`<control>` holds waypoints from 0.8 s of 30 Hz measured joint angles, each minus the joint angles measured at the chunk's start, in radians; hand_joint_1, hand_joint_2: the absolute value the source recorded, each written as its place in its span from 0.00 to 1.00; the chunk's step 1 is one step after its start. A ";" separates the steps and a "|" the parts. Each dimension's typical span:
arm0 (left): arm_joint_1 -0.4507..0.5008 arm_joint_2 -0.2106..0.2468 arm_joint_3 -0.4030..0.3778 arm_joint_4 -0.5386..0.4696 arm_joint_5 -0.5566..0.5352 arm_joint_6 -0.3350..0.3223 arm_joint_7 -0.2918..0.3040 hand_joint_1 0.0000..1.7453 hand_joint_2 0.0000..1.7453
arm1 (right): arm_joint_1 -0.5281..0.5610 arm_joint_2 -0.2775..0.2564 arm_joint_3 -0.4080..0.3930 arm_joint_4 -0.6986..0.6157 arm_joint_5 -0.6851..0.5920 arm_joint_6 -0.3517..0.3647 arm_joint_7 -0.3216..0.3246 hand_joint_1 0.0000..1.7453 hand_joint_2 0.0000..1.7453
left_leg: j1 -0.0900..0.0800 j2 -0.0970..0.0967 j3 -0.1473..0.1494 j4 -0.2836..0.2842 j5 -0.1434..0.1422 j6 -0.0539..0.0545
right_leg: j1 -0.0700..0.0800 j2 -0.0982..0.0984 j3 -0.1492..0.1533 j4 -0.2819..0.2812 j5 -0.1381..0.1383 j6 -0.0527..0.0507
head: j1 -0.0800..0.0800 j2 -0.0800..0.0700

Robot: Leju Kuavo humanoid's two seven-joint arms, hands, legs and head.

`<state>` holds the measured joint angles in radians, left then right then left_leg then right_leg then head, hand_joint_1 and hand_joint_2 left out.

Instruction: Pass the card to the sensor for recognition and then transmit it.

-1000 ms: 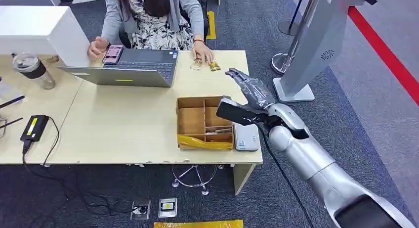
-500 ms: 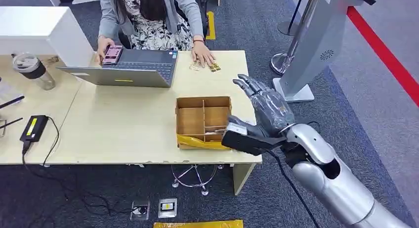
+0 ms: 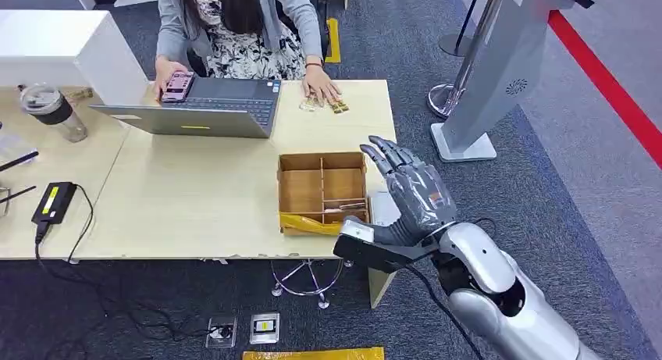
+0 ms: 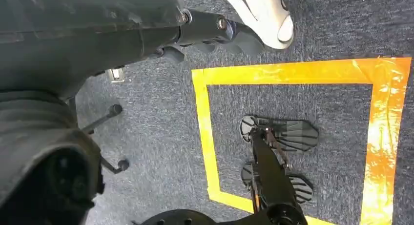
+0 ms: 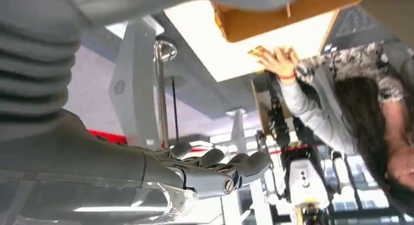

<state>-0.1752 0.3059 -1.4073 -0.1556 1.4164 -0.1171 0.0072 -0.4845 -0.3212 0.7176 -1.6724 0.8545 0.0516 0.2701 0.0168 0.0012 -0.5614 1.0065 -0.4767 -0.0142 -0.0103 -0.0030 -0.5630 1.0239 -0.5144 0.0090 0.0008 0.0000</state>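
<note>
Your right hand (image 3: 412, 197) hovers with fingers spread and nothing in it, just off the right edge of the shallow brown cardboard divided box (image 3: 322, 191) on the pale wooden desk (image 3: 195, 196). The cards look to be the thin flat pieces lying in the box's lower right compartment (image 3: 347, 206), though they are too small for you to be sure; they lie to the left of the palm and slightly toward you, long axis running across the desk. The grey flat sensor pad (image 3: 382, 208) shows as a sliver under the hand, beside the box. The right hand is the nearer one; the left hand (image 4: 215, 32) hangs over the carpet, and you cannot tell its grip. Compared with a second ago, the right hand has pulled back from the desk's far side toward the near edge and now covers the pad.
</note>
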 joint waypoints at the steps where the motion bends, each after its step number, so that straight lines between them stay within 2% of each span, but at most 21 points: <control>1: 0.000 0.000 0.000 0.000 0.000 0.000 0.000 0.00 0.00 | 0.001 0.008 0.002 0.002 0.012 -0.008 0.000 0.00 1.00 | 0.000 0.000 0.000 0.000 0.000 0.000 | 0.000 0.000 0.000 0.000 0.000 0.000 | 0.000 0.000; 11: 0.000 -0.006 0.000 0.000 -0.006 -0.009 -0.005 0.00 0.00 | 0.010 0.097 0.034 0.080 0.107 -0.059 -0.023 0.00 1.00 | 0.000 0.000 0.000 0.000 0.000 0.000 | 0.000 0.000 0.000 0.000 0.000 0.000 | 0.000 0.000; 17: -0.001 -0.006 0.000 0.000 -0.020 -0.017 -0.009 0.00 0.00 | 0.006 0.160 0.043 0.160 0.140 -0.036 -0.048 0.00 1.00 | 0.000 0.000 0.000 0.000 0.000 0.000 | 0.000 0.000 0.000 0.000 0.000 0.000 | 0.000 0.000; 24: -0.002 -0.006 0.000 0.000 -0.023 -0.025 -0.014 0.00 0.00 | 0.001 0.206 0.045 0.223 0.153 -0.026 -0.066 0.00 1.00 | 0.000 0.000 0.000 0.000 0.000 0.000 | 0.000 0.000 0.000 0.000 0.000 0.000 | 0.000 0.000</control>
<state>-0.1777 0.3002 -1.4073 -0.1556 1.3935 -0.1419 -0.0065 -0.4831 -0.1148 0.7622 -1.4492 1.0079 0.0252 0.2045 0.0171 0.0011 -0.5616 1.0064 -0.4767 -0.0143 -0.0100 -0.0031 -0.5632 1.0240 -0.5147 0.0086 0.0008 0.0000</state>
